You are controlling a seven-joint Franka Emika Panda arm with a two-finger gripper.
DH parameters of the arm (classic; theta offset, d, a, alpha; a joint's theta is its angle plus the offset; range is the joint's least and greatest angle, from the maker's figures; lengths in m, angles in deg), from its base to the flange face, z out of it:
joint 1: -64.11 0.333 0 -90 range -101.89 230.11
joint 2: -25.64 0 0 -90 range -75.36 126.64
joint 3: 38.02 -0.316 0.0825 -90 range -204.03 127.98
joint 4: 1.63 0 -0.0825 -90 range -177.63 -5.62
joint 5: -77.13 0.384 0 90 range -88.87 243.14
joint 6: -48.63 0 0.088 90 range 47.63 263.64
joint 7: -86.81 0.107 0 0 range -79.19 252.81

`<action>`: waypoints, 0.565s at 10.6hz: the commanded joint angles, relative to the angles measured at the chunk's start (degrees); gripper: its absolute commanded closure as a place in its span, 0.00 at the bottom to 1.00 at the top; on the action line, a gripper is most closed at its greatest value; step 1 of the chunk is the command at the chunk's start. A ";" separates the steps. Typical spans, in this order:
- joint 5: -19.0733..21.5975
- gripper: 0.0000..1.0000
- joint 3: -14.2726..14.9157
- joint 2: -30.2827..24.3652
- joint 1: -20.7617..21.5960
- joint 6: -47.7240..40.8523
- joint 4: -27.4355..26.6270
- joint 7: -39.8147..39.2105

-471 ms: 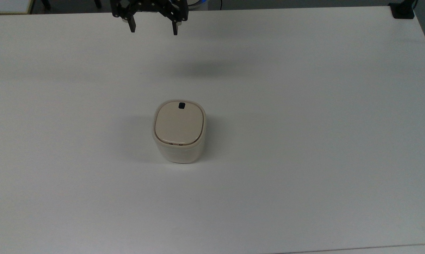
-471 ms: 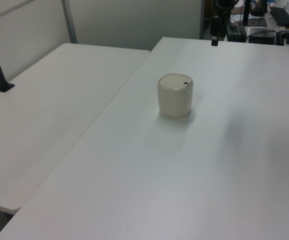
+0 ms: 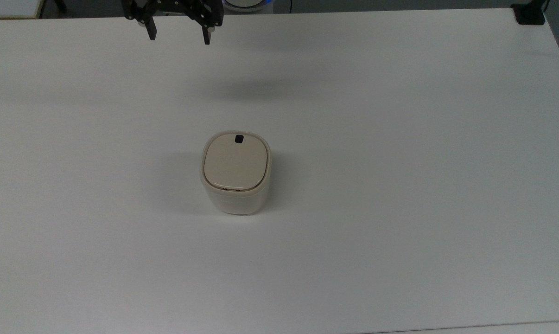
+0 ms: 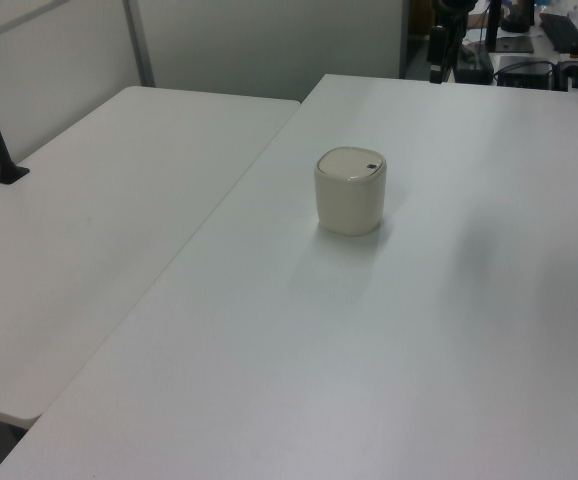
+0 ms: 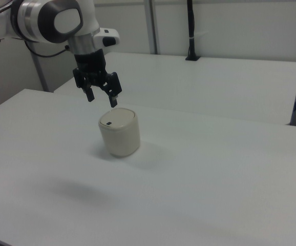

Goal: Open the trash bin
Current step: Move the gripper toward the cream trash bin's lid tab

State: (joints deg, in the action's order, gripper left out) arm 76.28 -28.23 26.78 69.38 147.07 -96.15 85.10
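Bare table [image 3: 400, 139] on all sides of bin [image 3: 236, 172], lid [image 3: 235, 162] unobstructed from above, gripper [image 3: 179, 37] raised well apart from bin, fingers spread, nothing between them.

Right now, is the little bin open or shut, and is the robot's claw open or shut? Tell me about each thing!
trash bin: upright on the table, closed.
lid: flat on the bin, shut.
button: on the lid near its edge, nothing touching it.
gripper: open, empty, up in the air away from the bin.
table: white, the bin stands on it.
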 commanded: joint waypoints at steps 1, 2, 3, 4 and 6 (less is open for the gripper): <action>0.06 0.05 0.22 -0.87 0.27 0.00 -0.40 -1.28; 0.06 0.12 0.31 -0.79 0.27 0.17 -0.40 -1.45; 0.06 0.31 0.23 -0.79 0.27 0.26 -0.40 -2.15; 0.23 0.59 0.22 -0.61 0.35 0.44 -0.40 -4.68; 3.73 0.99 0.22 1.48 0.44 4.01 -0.40 -6.73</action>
State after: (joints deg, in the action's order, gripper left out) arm 76.80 -28.24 26.84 69.43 147.10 -96.16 81.40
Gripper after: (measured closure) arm 0.344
